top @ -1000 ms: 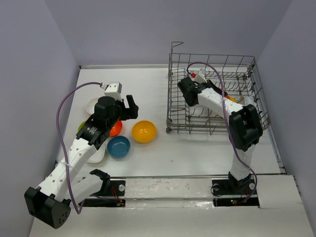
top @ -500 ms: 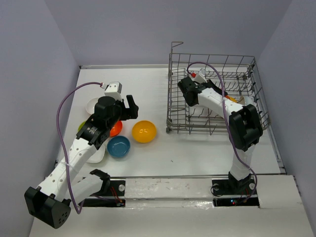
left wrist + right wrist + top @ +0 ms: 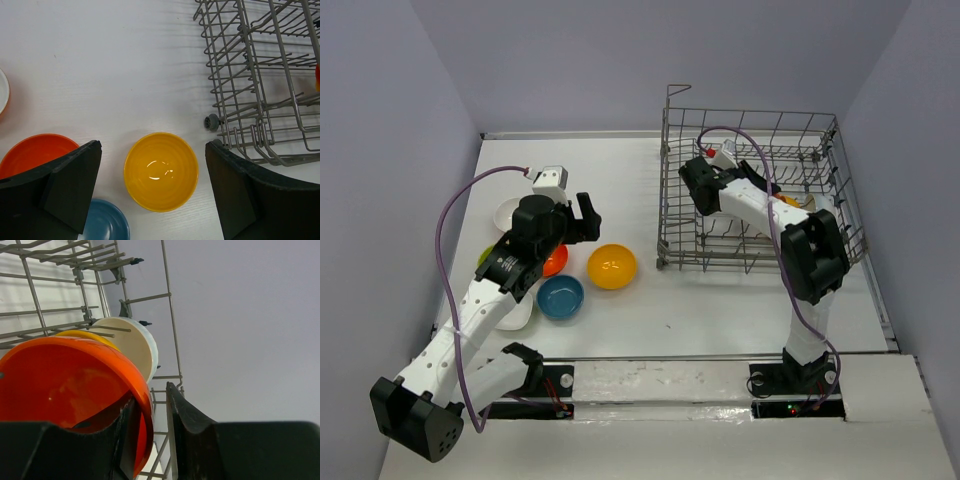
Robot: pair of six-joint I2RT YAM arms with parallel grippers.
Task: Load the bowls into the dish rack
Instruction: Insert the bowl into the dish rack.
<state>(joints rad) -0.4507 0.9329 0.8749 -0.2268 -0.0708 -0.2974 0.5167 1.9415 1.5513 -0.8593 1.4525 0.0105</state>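
Robot lab: bare walls (image 3: 620,60), wht bench (image 3: 720,310)

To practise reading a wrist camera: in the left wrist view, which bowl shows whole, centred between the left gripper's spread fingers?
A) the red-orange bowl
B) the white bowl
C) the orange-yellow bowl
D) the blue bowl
C: the orange-yellow bowl sits whole in the middle of the left gripper, while the blue bowl and red-orange bowl are partly hidden by one finger.

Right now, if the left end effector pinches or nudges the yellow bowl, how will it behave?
The yellow bowl looks glossy, with a bright highlight inside, so it is probably slippery. It seems rigid and should keep its shape. Sitting upright on the smooth table, it would likely slide rather than roll.
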